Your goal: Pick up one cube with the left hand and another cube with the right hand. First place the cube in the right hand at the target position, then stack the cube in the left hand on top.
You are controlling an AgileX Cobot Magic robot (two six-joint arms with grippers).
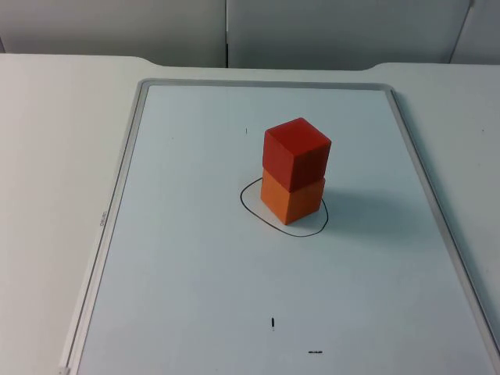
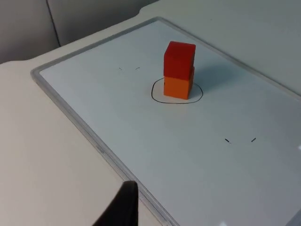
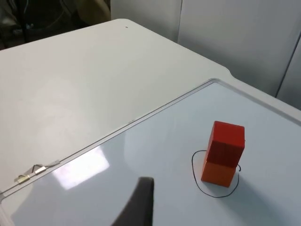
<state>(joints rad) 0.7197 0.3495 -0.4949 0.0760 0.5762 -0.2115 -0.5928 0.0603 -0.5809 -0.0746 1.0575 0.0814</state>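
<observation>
Fingertips come first on my screens: one black fingertip of the left gripper (image 2: 123,207) stands over the tabletop (image 2: 42,155) just outside the whiteboard's (image 2: 141,122) metal frame, and one black fingertip of the right gripper (image 3: 141,202) stands above the board's glossy surface (image 3: 117,169). From each I get a single dark tip, cut off by the picture's edge, so I cannot tell how far either pair of fingers is spread; nothing is visibly held at either tip.

Farther out from both tips, well apart from them, I see the stack. The orange cube (image 1: 292,198) sits on the board inside a hand-drawn black outline (image 1: 248,205), and the red cube (image 1: 296,153) rests squarely on top of it, touching, slightly turned against the one below. From the left wrist the orange cube (image 2: 178,87) hides the far part of the outline (image 2: 157,97) and the red cube (image 2: 179,60) stands upright above it. From the right wrist the red cube (image 3: 226,143) covers most of the orange cube's (image 3: 218,172) top, and the outline (image 3: 202,186) loops out at its near side.

A few small black pen ticks (image 1: 273,321) dot the board; I cannot read them. Beyond the board the tabletop ends at the grey partition wall (image 1: 234,31).
</observation>
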